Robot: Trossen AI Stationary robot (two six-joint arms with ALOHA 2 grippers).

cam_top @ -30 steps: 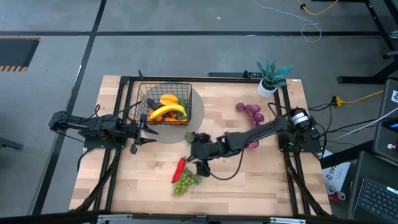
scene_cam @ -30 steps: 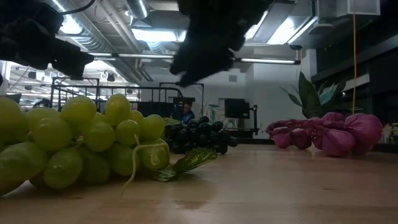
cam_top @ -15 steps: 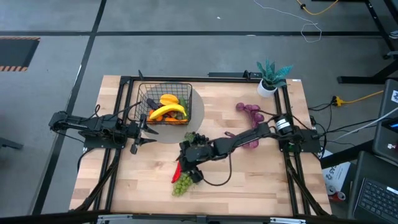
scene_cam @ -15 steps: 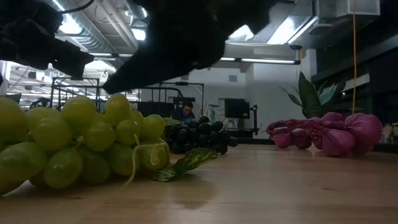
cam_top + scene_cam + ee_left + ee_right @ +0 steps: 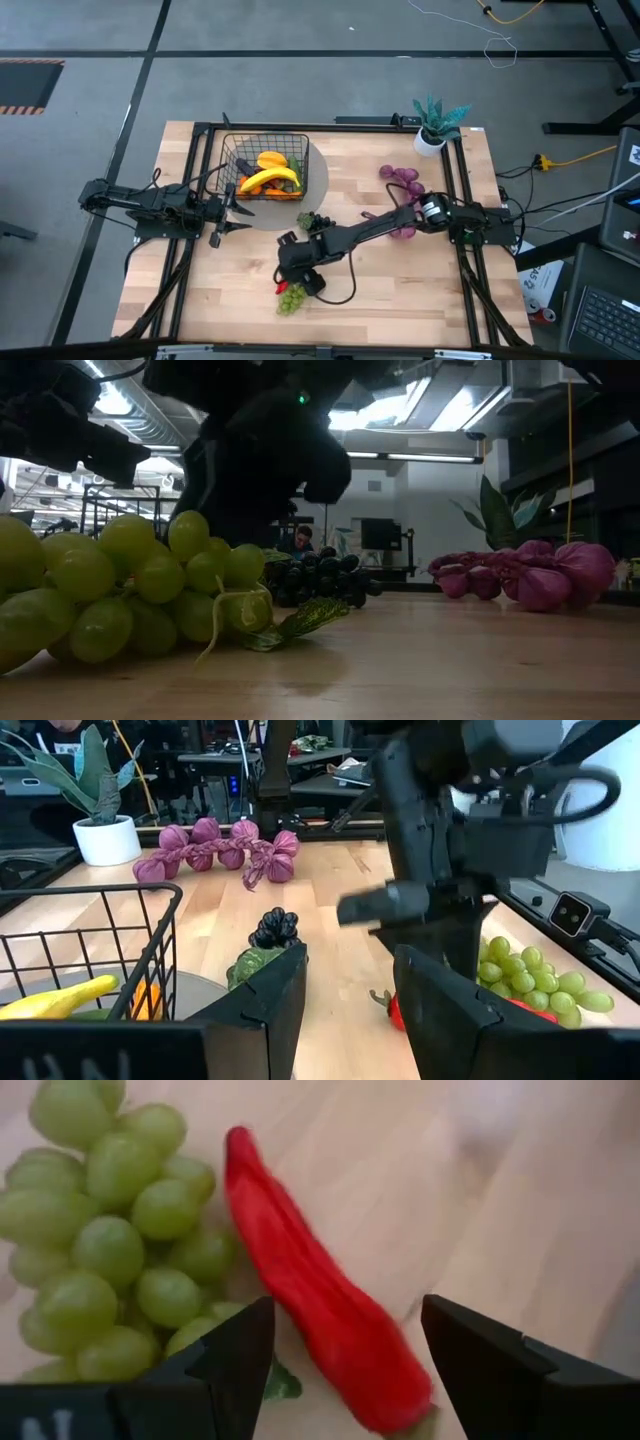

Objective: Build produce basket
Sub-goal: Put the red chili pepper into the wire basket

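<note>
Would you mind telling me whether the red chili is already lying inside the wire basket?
No, the red chili lies on the bare wooden table beside the green grapes, between the right gripper's open fingers.

Wooden table (image 5: 420, 290), basket (image 5: 266, 164), green grapes (image 5: 292, 296), red chili (image 5: 320, 1335), dark grapes (image 5: 318, 580), purple string (image 5: 402, 180), potted plant (image 5: 434, 124)

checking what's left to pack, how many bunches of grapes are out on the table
2. The green grapes lie near the front edge beside the red chili, under the right gripper. The dark grapes sit just outside the basket. Others may be hidden inside it.
</note>
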